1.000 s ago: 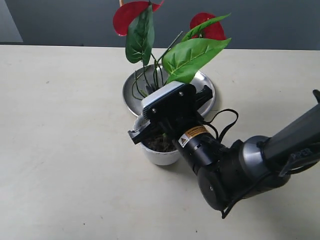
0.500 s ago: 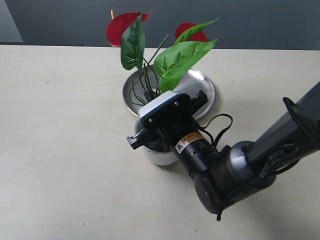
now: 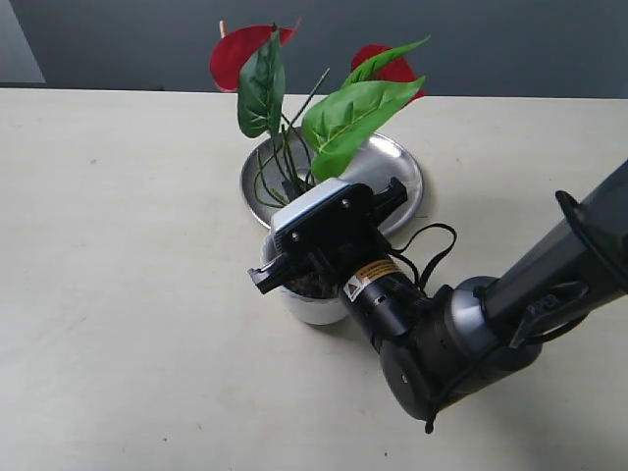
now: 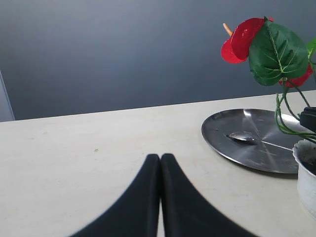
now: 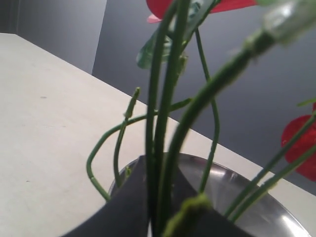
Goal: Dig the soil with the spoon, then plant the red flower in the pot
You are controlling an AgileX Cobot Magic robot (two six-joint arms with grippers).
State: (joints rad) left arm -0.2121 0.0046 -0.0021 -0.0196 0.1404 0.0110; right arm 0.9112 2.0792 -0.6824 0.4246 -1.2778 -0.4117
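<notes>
The red flower stands upright with its stems running down between the fingers of my right gripper, which is shut on them. That gripper hangs just over the white pot. A bit of dark soil shows in the pot under the wrist. The stem ends are hidden behind the gripper. The spoon lies on the round steel plate behind the pot. My left gripper is shut and empty, well above the bare table, well apart from the plate; it does not show in the exterior view.
The steel plate sits right behind the pot, partly covered by the leaves and my right wrist. The pale table stretches to the left and front. A dark wall stands behind the table's far edge.
Over the first half second my right gripper carried the flower down and a little to the left, closer over the pot. Since then nothing has moved.
</notes>
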